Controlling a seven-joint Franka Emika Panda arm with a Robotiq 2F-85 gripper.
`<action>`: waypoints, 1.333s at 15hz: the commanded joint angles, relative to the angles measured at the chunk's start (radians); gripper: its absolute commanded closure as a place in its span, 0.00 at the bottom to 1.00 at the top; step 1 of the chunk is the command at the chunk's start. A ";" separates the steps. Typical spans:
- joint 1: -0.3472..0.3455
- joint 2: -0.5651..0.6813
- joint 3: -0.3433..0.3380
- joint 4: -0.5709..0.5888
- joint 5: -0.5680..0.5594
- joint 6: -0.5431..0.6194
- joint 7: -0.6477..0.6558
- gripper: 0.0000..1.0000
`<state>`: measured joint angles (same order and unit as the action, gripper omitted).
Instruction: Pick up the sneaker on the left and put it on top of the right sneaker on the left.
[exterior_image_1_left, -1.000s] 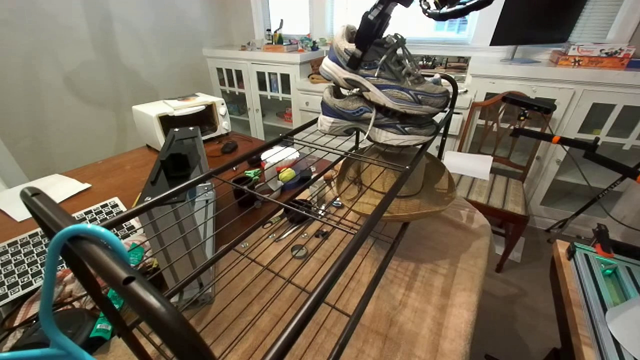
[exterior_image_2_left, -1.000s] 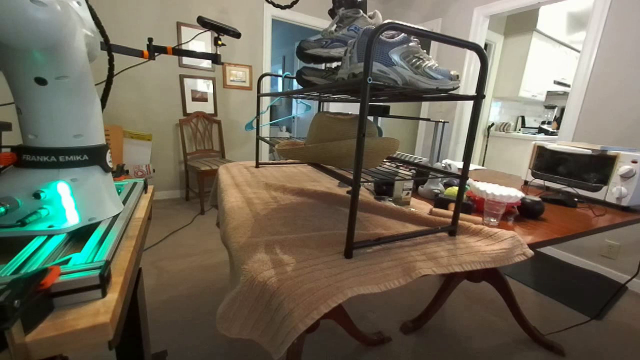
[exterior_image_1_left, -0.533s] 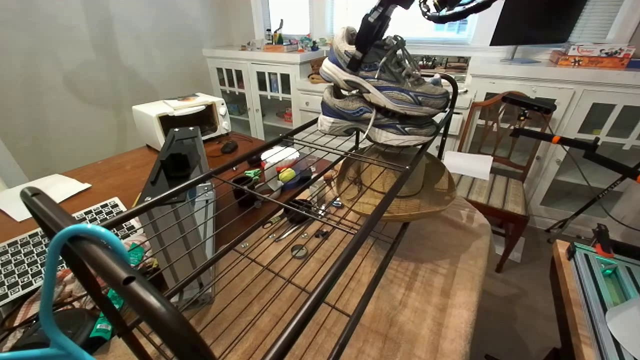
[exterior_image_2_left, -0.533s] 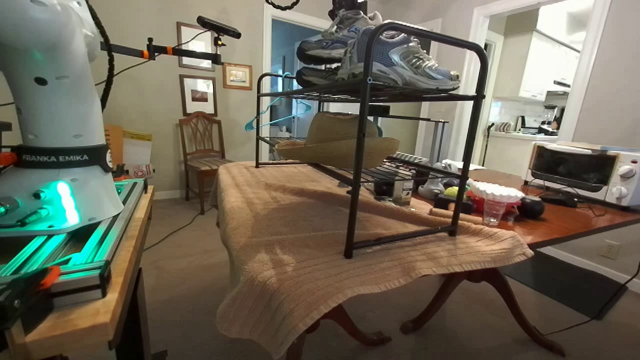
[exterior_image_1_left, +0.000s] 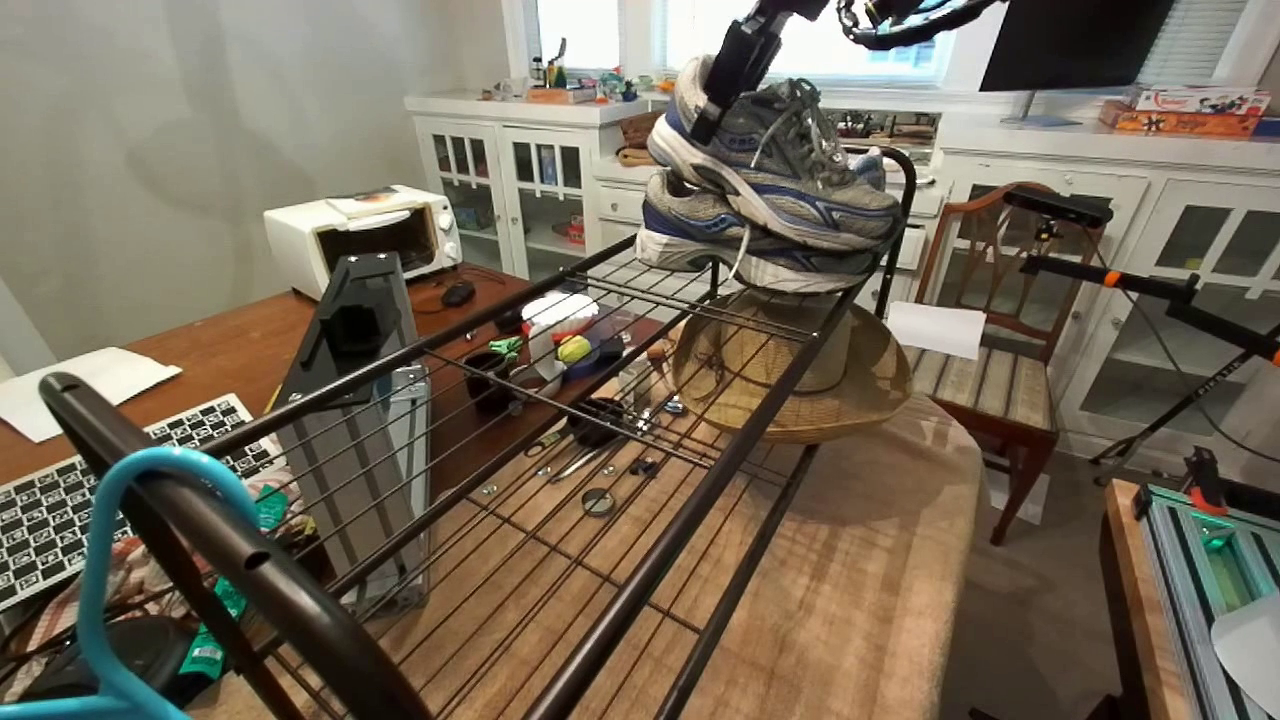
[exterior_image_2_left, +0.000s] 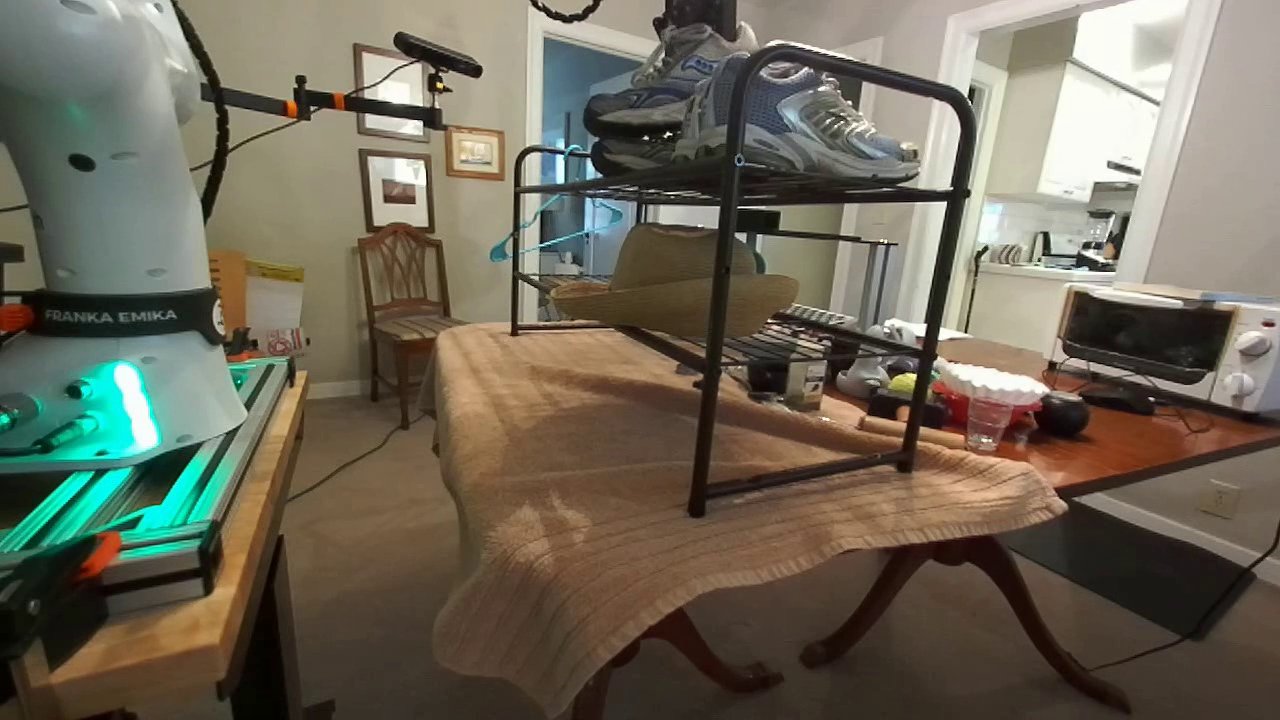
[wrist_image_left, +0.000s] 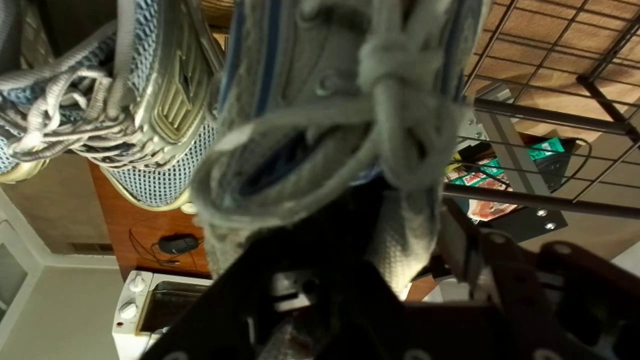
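Observation:
The top sneaker, grey with blue trim (exterior_image_1_left: 775, 160), lies on the matching lower sneaker (exterior_image_1_left: 690, 222), heel raised and toe sloping down. Both sit at the far end of the black rack's upper shelf. In an exterior view the top sneaker (exterior_image_2_left: 655, 95) stands beside a blue and silver sneaker (exterior_image_2_left: 790, 110). My gripper (exterior_image_1_left: 707, 122) straddles the top sneaker's side wall near the heel. In the wrist view the gripper (wrist_image_left: 410, 220) looks open, one dark finger inside the shoe, the other outside with a gap. The top sneaker (wrist_image_left: 330, 65) shows blurred laces; the fingertips are partly hidden.
The black wire rack (exterior_image_2_left: 708, 400) stands on a towel-covered table (exterior_image_2_left: 560, 540), its end rail (exterior_image_2_left: 860, 68) close to the sneakers. A straw hat (exterior_image_1_left: 800, 385) sits below on the lower shelf. A blue hanger (exterior_image_1_left: 100, 560) hangs at the rack's near end. Small items litter the table.
The top sneaker has dropped, its toe lowering onto the lower sneaker, and shifted slightly rightwards in an exterior view. My gripper opened while staying in place.

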<state>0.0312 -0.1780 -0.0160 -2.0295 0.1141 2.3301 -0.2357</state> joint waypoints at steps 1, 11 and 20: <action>0.006 0.000 -0.007 -0.016 0.023 0.028 -0.024 0.19; 0.014 -0.008 -0.004 -0.007 0.038 0.021 -0.015 0.00; 0.016 -0.022 0.001 0.005 0.048 0.006 0.017 0.00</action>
<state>0.0402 -0.1864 -0.0145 -2.0189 0.1353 2.3352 -0.2299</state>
